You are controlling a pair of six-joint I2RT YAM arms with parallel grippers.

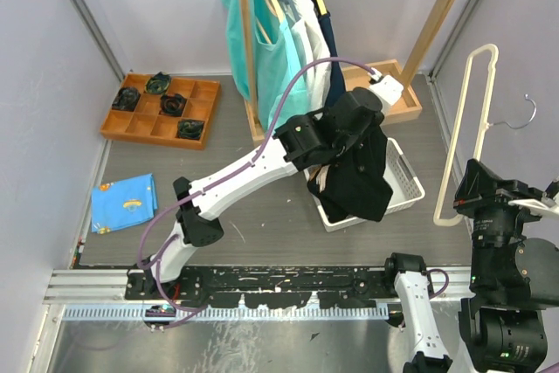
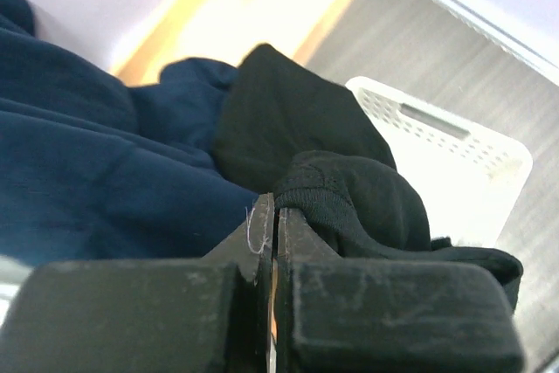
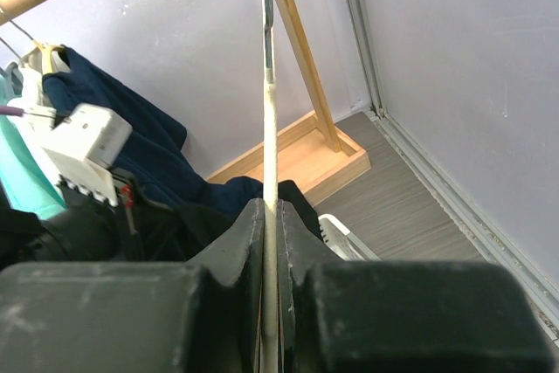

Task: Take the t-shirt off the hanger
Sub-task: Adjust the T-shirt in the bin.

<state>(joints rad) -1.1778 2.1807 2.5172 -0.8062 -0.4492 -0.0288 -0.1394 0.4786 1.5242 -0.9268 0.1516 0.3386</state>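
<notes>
1. Grey table (image 1: 262,226) fills the floor of the scene, with pale walls (image 1: 52,85) all round it
2. At the back stands a wooden clothes rack (image 1: 250,58), and a teal shirt (image 1: 271,67) and a navy shirt (image 1: 330,41) hang from it
3. On the far left sits a wooden tray (image 1: 153,139) with little boxes in it, and some boxes hold dark rolled things
4. A blue cloth (image 1: 125,203) lies flat on the table, nearer than the tray
5. A white basket (image 1: 409,183) sits on the table in front of the rack
6. The left arm reaches out over the basket
7. The left gripper (image 2: 273,211) has its jaws pressed tight together on a fold of the black t-shirt (image 1: 358,176)
8. The t-shirt hangs down in a bunch from that gripper, over the basket, and its low end dips inside
9. The t-shirt is off the hanger (image 3: 268,146)
10. The right gripper (image 3: 265,211) is on the right side, well apart from the t-shirt
11. Its jaws are closed on the thin bar of the cream hanger
12. The hanger stands almost upright next to the right wall, with no cloth on it
13. Its metal hook (image 1: 524,115) sticks out to the right
</notes>
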